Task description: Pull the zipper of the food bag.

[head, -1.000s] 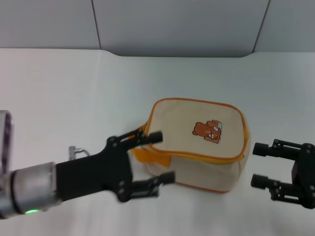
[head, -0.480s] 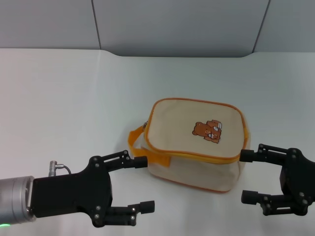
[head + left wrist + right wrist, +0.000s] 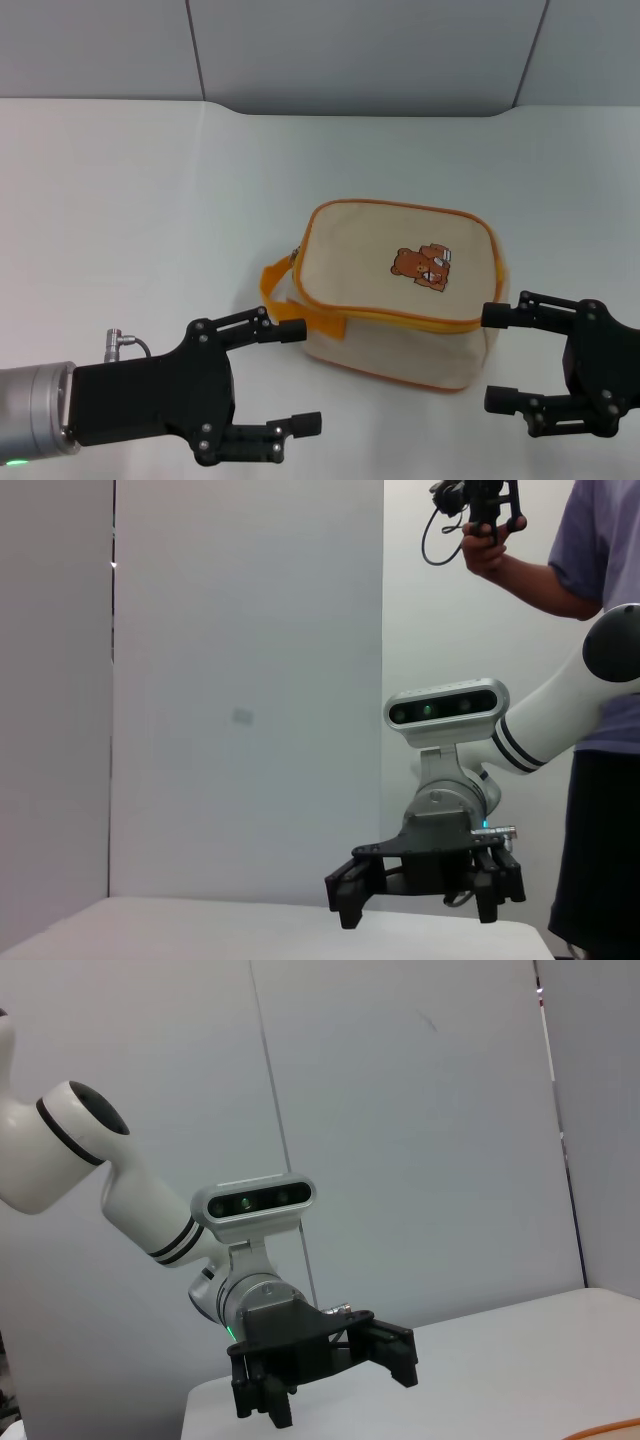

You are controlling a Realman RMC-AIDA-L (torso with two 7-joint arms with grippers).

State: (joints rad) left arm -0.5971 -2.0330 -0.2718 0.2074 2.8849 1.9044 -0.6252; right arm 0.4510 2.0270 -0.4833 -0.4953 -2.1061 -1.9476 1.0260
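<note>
The food bag (image 3: 400, 300), cream canvas with orange-yellow piping and a brown bear print, lies in the middle of the white table. Its orange loop handle (image 3: 273, 288) hangs at its left end. A small silver zipper pull (image 3: 296, 255) shows at the bag's upper left corner. My left gripper (image 3: 302, 376) is open and empty, in front of and to the left of the bag, its upper fingertip close to the handle. My right gripper (image 3: 491, 358) is open and empty at the bag's right end. It also shows far off in the left wrist view (image 3: 418, 908).
The white table (image 3: 150, 200) ends at a grey wall (image 3: 350, 50) behind. In the left wrist view a person (image 3: 600, 630) stands beyond the right arm, holding a device. The right wrist view shows my left arm's gripper (image 3: 325, 1360) and a sliver of orange piping (image 3: 610, 1430).
My left gripper has pulled back from the bag's handle end toward the table's front. My right gripper has moved left, closer to the bag's right end. The bag has not moved.
</note>
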